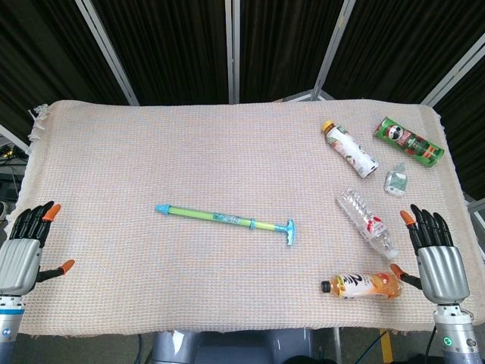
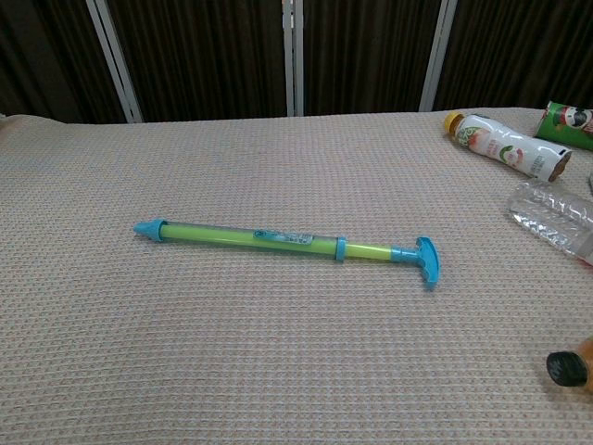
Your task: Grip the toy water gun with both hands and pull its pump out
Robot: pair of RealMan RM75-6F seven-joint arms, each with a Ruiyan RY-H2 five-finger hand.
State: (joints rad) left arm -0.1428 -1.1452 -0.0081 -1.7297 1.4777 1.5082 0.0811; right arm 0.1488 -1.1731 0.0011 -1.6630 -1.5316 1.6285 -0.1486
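Observation:
The toy water gun [image 1: 226, 220] [image 2: 283, 239] is a slim green tube with a blue nozzle on the left and a blue T-shaped pump handle [image 1: 289, 232] [image 2: 426, 260] on the right. It lies flat near the middle of the cloth. My left hand [image 1: 29, 246] is held above the table's left edge with fingers spread, far from the gun. Above the front right edge hovers my right hand [image 1: 433, 254], fingers also spread and holding nothing. Neither hand shows in the chest view.
A woven cloth [image 1: 151, 152] covers the table. On the right lie a white yogurt bottle [image 1: 350, 149], a green chip can [image 1: 408, 141], a small clear bottle [image 1: 395, 180], a clear plastic bottle [image 1: 367, 221] and an orange drink bottle [image 1: 362, 285] beside my right hand.

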